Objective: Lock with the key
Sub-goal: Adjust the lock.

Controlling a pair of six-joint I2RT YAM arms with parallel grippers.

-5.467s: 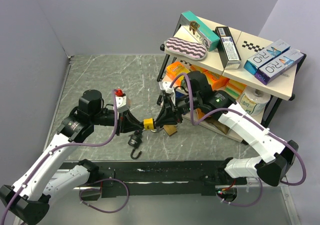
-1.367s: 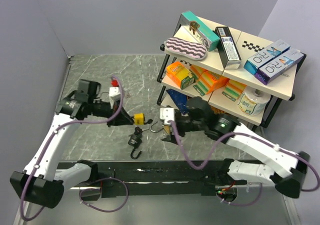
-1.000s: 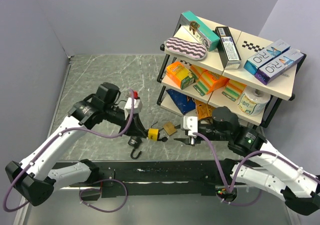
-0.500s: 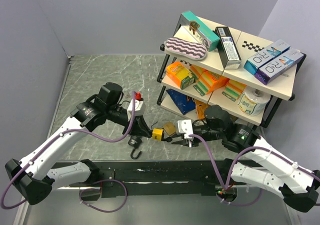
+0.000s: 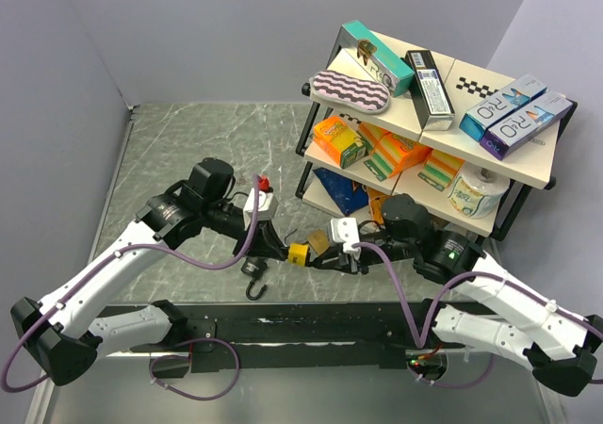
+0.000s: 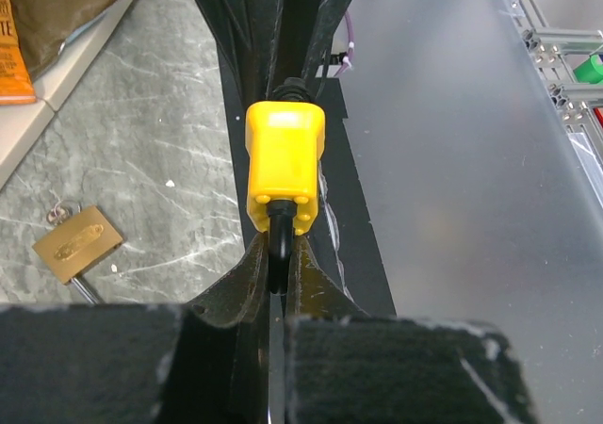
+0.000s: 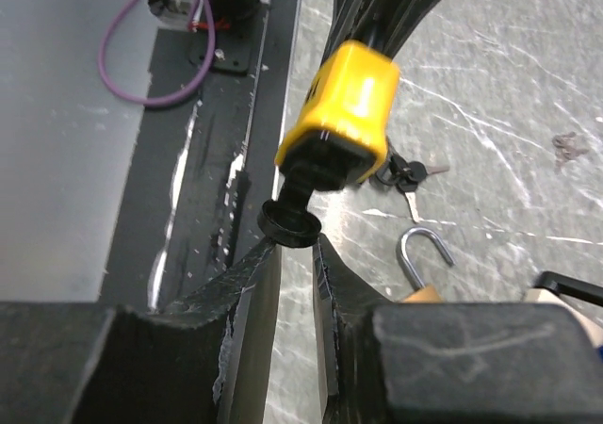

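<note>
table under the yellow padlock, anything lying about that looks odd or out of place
Nothing spilled or damaged. A brass padlock lies flat on the marble table with its shackle open, and a small bunch of keys lies loose near it. The yellow padlock is held off the table, a black-headed key in its base.
</note>
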